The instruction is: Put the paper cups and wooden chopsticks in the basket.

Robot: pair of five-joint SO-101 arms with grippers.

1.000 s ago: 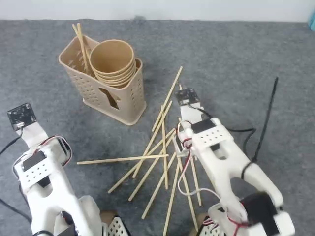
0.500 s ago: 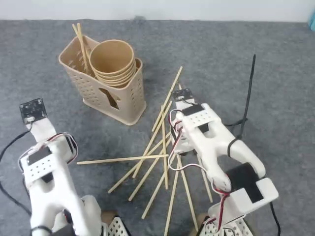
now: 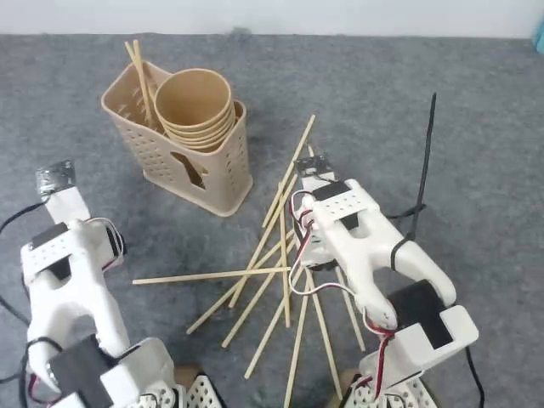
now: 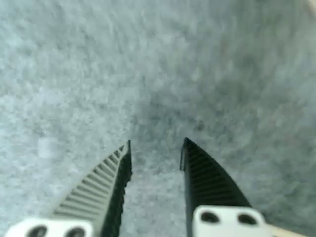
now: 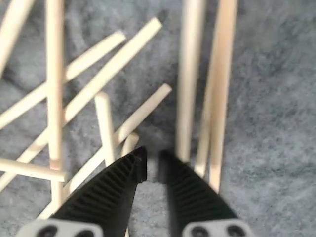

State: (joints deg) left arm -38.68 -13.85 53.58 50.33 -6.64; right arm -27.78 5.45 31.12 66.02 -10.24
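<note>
Ribbed and black, the right tool (image 5: 152, 159) hangs low over the scattered chopsticks (image 5: 190, 74), its two tapered fingers almost pressed together with only a thin slit between the tips and nothing pinched in it. One blunt stick end lies just beside a tip. The sticks are pale, smooth, straight wooden rods with square-cut ends, lying crossed over one another in a loose fan on the table (image 3: 76, 102), whose cover is a grey, felt-like, slightly mottled fabric.

The left tool (image 4: 157, 145) is spread, its toothed pads facing each other over bare grey fabric, holding nothing.

Toward the far left of the table stands the basket (image 3: 200, 183), a beige plastic tub with rounded corners, rows of small slots and a larger cut-out in its side. A nested stack of tan paper cups (image 3: 194, 106) sits upright in it, rims layered, and a few more sticks lean in the compartment beside them, poking above the rim.

Open fabric lies between the basket and the pile, and between the basket and the left arm (image 3: 64, 272). One stick lies crosswise, its end pointing toward that arm. A thin black cable (image 3: 423, 157) crosses the open stretch beside the right arm (image 3: 365, 246).
</note>
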